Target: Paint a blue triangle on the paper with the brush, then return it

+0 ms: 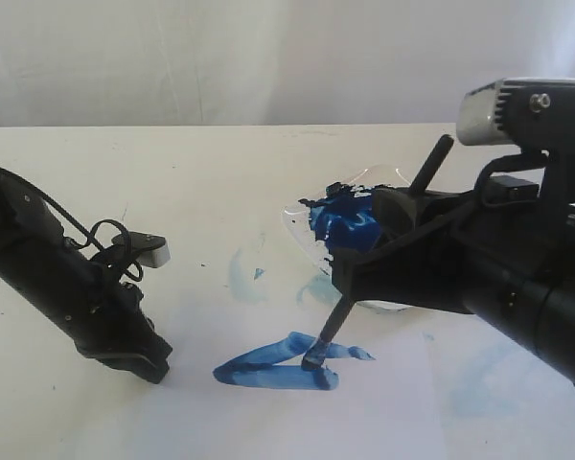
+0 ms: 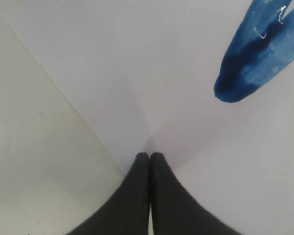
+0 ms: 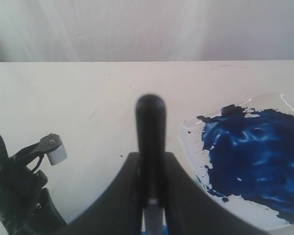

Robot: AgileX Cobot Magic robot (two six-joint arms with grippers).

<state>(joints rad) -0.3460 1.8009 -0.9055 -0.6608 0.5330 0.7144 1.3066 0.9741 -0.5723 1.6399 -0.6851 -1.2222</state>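
my right gripper [image 1: 350,276] is clamped on the brush [image 1: 333,324], which leans with its bristle tip down on the blue triangle [image 1: 264,376] painted on the paper [image 1: 153,422]. my left gripper [image 1: 146,362] has its jaws pressed together on nothing, low over the paper by its edge, near the triangle's pointed end. the paper lies on a cream table [image 1: 172,172], a clear dish [image 1: 388,175] of dark blue paint sits behind the brush, and a plain white backdrop [image 1: 220,57] closes the scene.

Triangle [image 1: 268,375] on paper [image 1: 268,426], brush [image 1: 333,321] tip on it, paint dish [image 1: 302,230] behind, left arm [image 1: 67,283] at left
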